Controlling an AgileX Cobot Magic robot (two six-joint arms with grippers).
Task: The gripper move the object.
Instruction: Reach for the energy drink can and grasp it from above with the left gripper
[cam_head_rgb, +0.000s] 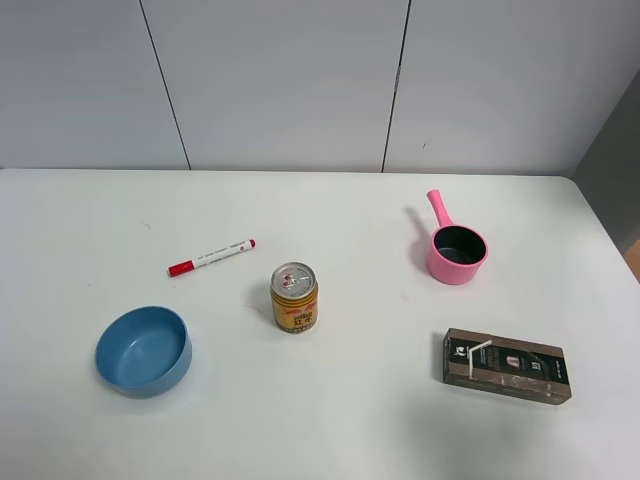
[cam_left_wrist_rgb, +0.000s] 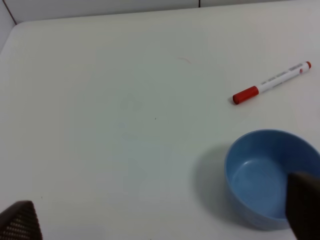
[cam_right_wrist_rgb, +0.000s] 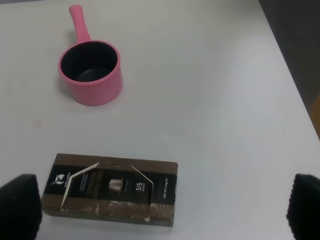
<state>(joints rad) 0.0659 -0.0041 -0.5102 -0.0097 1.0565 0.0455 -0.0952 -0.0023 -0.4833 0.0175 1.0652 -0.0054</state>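
Right now, your can (cam_head_rgb: 294, 298) stands upright on the white worktop (cam_head_rgb: 330, 430), near the middle and a little toward the left arm's side. Nothing touches it. The red-capped marker (cam_head_rgb: 211, 257) lies beyond it to the left and the blue bowl (cam_head_rgb: 143, 350) sits nearer the front on that same side. The pink saucepan (cam_head_rgb: 457, 250) and the brown carton (cam_head_rgb: 506, 365) are well apart on the right.

You will find neither arm in the high view. The left pincer (cam_left_wrist_rgb: 161, 215) is released and holds nothing; its dark fingertips (cam_left_wrist_rgb: 20, 222) are spread wide over bare worktop just beside the bowl. The right pincer (cam_right_wrist_rgb: 161, 207) is likewise spread and empty, hanging above the carton. Neither wrist view shows the can, so no approach has lined up yet.

Expect the can to be a stiff cylinder with a thin metal wall and a smooth, printed skin that may slip. Its pull-tab looks unopened, so it is probably full and carries some weight, though you cannot confirm that from here. Take hold around the middle of the body, jaws across its width, not at the rim or the tab. Close firmly enough to stop sliding, but gently enough not to dent it. The left arm looks the nearer one to use.
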